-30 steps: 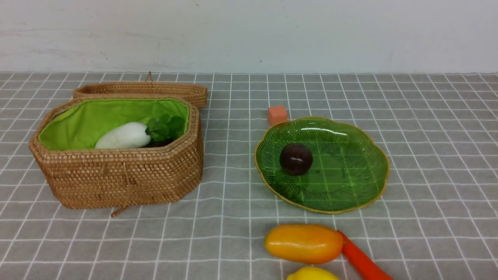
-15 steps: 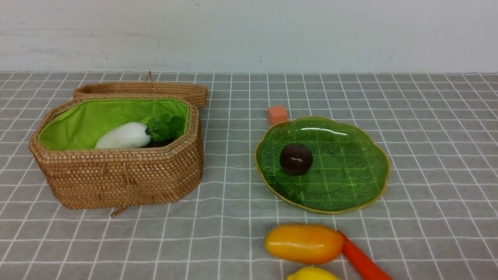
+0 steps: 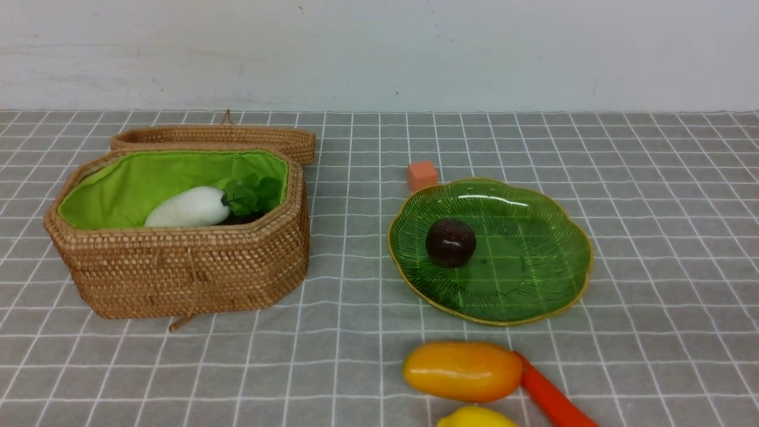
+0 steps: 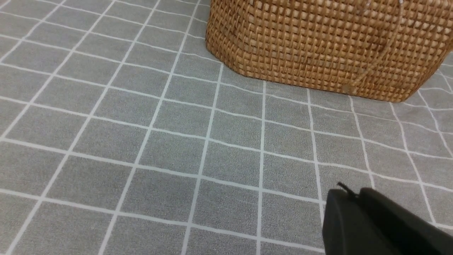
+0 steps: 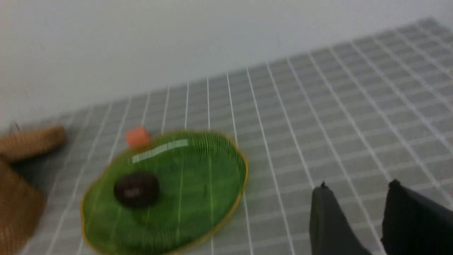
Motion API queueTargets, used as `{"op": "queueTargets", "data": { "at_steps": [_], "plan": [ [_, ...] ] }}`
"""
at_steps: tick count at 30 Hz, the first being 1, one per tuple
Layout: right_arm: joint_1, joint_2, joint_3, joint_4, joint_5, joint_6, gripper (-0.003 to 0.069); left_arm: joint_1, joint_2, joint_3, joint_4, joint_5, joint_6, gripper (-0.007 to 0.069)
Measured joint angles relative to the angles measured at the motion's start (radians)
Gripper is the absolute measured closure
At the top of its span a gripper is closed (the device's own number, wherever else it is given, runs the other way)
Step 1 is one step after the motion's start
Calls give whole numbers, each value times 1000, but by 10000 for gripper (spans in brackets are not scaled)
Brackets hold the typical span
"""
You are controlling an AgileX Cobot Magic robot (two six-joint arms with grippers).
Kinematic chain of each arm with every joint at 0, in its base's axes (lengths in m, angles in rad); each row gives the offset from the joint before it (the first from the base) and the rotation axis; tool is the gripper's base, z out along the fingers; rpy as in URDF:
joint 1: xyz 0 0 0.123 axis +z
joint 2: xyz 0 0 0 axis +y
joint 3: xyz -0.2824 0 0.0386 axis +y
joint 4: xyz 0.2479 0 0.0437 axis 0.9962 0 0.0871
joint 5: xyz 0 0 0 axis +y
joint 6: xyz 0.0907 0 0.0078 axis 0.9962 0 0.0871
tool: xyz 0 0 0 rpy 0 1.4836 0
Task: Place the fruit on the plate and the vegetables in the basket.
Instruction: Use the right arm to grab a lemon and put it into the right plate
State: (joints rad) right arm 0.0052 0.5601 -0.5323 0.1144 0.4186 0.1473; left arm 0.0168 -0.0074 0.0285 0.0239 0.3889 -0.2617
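The green glass plate [image 3: 522, 279] holds the dark maroon ball [image 3: 450, 242]. The mango [image 3: 462, 370], the lemon [image 3: 474, 417] and the carrot [image 3: 551, 397] lie on the cloth in front of the plate. The wicker basket [image 3: 184, 273] holds the white radish [image 3: 190, 207]; a dark piece shows beside it, and I cannot make out the eggplant. My left gripper [image 4: 350, 193] is shut and empty, over the cloth near the basket [image 4: 318, 46]. My right gripper [image 5: 357, 186] is open and empty, away from the plate [image 5: 198, 184] and the ball [image 5: 136, 189]. Neither gripper shows in the front view.
The basket lid [image 3: 213, 139] lies behind the basket. A small orange cube [image 3: 422, 175] sits at the plate's far edge, also in the right wrist view [image 5: 138, 137]. A white wall stands behind the grey checked cloth.
Nothing on the table has moved in the front view. The right wrist view is blurred.
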Motion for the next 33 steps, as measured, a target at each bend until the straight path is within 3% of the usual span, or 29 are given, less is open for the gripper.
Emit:
{"op": "queueTargets", "data": {
  "at_steps": [5, 6, 9, 15, 24, 29, 33],
  "plan": [
    [82, 189, -83, 111, 227, -238, 417, -44, 0, 0, 0, 0, 0, 577],
    [133, 264, -133, 148, 282, -326, 412, -76, 0, 0, 0, 0, 0, 575],
    [246, 399, -243, 209, 344, -418, 390, -86, 0, 0, 0, 0, 0, 573],
    [481, 635, -367, 205, 432, -453, 268, -31, 0, 0, 0, 0, 0, 566],
    [689, 886, -389, 142, 370, -456, -12, -29, 0, 0, 0, 0, 0, 554],
    [700, 1005, -395, 70, 305, -456, -8, -29, 0, 0, 0, 0, 0, 552],
    [700, 1063, -397, 63, 287, -469, 47, -29, 0, 0, 0, 0, 0, 547]
  ]
}}
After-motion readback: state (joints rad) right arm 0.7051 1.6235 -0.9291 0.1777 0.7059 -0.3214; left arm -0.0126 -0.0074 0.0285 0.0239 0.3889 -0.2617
